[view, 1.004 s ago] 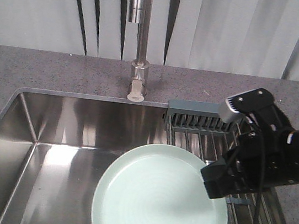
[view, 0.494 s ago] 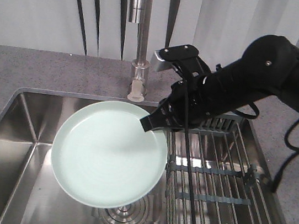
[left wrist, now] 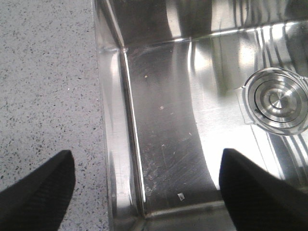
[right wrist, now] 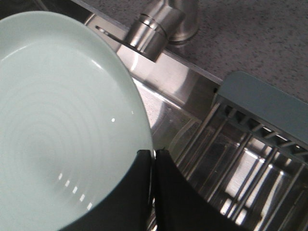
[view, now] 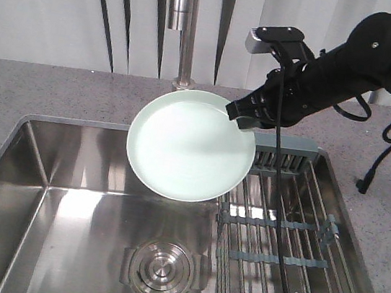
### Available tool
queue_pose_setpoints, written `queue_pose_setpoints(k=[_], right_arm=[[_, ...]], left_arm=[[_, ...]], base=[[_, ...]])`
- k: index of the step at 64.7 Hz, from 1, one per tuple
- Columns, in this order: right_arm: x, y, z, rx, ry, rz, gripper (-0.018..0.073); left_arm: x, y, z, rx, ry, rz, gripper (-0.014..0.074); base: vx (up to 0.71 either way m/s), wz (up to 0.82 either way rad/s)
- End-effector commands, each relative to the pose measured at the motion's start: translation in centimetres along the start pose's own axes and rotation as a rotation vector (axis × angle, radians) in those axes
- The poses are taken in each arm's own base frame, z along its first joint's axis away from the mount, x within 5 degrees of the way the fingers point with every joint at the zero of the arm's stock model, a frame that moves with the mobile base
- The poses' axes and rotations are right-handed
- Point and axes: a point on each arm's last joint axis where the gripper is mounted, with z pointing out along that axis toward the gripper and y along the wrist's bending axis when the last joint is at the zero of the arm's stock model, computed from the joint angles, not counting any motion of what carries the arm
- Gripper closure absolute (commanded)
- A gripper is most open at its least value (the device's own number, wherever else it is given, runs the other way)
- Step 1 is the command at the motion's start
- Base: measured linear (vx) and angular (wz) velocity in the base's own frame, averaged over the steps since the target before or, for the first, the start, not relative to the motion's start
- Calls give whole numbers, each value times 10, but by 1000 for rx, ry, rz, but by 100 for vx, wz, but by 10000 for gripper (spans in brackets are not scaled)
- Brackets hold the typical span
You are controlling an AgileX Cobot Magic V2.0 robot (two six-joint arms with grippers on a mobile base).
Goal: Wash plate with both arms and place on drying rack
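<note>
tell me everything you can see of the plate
Round pale mint-green plate, smooth and glossy, with a low upturned rim and faint concentric rings on its face. It is held in the air, tilted with its face toward the front camera, above the back of the sink, before the faucet. The right pincer clamps its rim; nothing else touches it.

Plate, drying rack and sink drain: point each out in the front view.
plate [view: 188, 149], front view, middle of its face.
drying rack [view: 318, 207], front view, on its steel rods.
drain [view: 161, 267], front view, centre of the round steel disc.
</note>
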Motion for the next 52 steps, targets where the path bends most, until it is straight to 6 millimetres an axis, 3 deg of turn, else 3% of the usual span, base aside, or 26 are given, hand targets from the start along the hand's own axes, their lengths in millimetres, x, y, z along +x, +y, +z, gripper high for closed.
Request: queue_pose_setpoints(k=[1, 26, 40, 52], right_arm=[[-6, 7, -38, 28, -124, -2, 561], [42, 12, -46, 37, -94, 49, 561], [63, 33, -45, 10, -72, 50, 561], [66, 59, -39, -37, -62, 38, 561]], left_arm=[[-11, -1, -7, 14, -87, -3, 11], [-11, -1, -7, 14, -87, -3, 11], [-11, -1, -7, 14, -87, -3, 11], [-11, -1, -7, 14, -87, -3, 11]], base=[[0, 0], [0, 0], [0, 0], [0, 0]])
